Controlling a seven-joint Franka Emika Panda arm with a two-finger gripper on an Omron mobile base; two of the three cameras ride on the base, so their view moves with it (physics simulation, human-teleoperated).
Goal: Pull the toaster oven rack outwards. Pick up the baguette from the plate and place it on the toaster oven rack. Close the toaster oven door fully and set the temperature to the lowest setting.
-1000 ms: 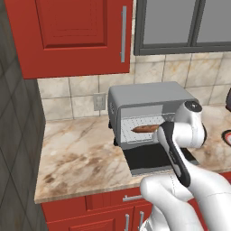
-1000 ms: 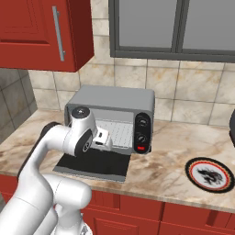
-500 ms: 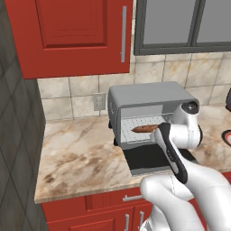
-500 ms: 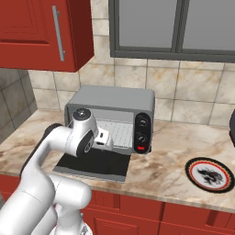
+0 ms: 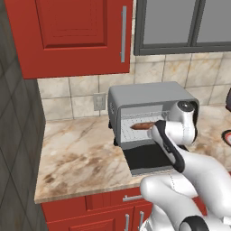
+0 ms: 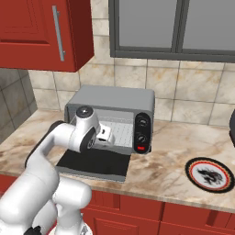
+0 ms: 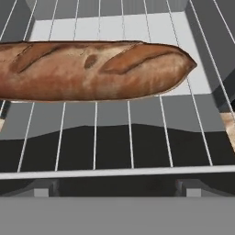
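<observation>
The grey toaster oven stands on the counter with its dark glass door folded down flat. The golden-brown baguette lies crosswise on the wire rack at the cavity's mouth. My gripper hovers at the oven opening, just in front of and above the loaf. It is open with nothing between its fingers. Two round knobs and a red light sit on the black strip on the oven's right side.
A round plate with a dark pattern and a red rim lies on the marble counter right of the oven. Red wall cabinets hang above. A dark wall bounds the counter on the left.
The hand has shifted only very slightly at the oven's mouth. The baguette has moved deeper into the oven with the rack and the jaws remain wide.
</observation>
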